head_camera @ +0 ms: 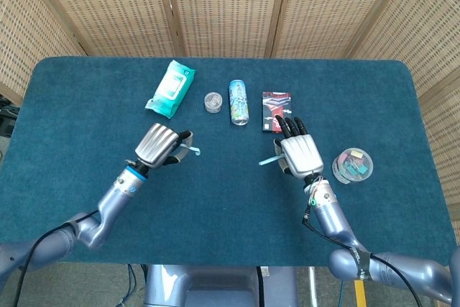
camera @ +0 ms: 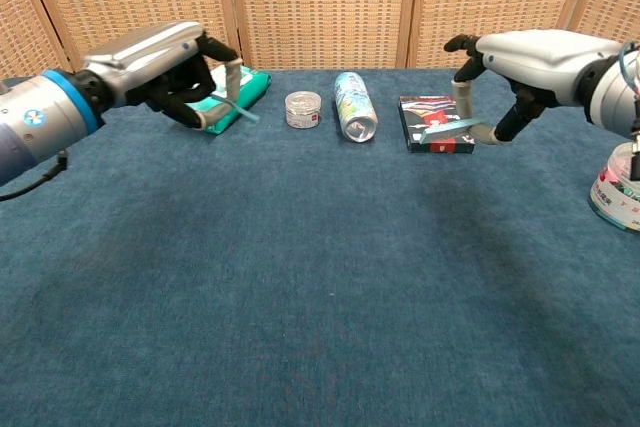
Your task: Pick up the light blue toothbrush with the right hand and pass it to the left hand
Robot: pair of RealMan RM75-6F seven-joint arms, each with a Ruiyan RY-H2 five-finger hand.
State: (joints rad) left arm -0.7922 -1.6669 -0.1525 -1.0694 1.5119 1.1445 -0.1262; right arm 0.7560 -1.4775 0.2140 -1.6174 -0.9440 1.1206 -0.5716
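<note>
My left hand (head_camera: 159, 145) (camera: 165, 62) hovers at the left of the table, fingers curled around a short light blue toothbrush piece (head_camera: 192, 151) (camera: 246, 112) that sticks out toward the middle. My right hand (head_camera: 300, 152) (camera: 520, 52) hovers at the right. It pinches a second light blue piece (head_camera: 268, 161) (camera: 440, 129) between thumb and a finger, and that piece points left. The two hands are far apart. I cannot tell which piece carries the bristles.
Along the back lie a green wipes pack (head_camera: 170, 88) (camera: 252, 85), a small round tin (head_camera: 213, 101) (camera: 303, 108), a can on its side (head_camera: 238, 102) (camera: 352, 107) and a dark card pack (head_camera: 273, 102) (camera: 430, 107). A clear round box of clips (head_camera: 352, 165) (camera: 615, 192) sits at the right.
</note>
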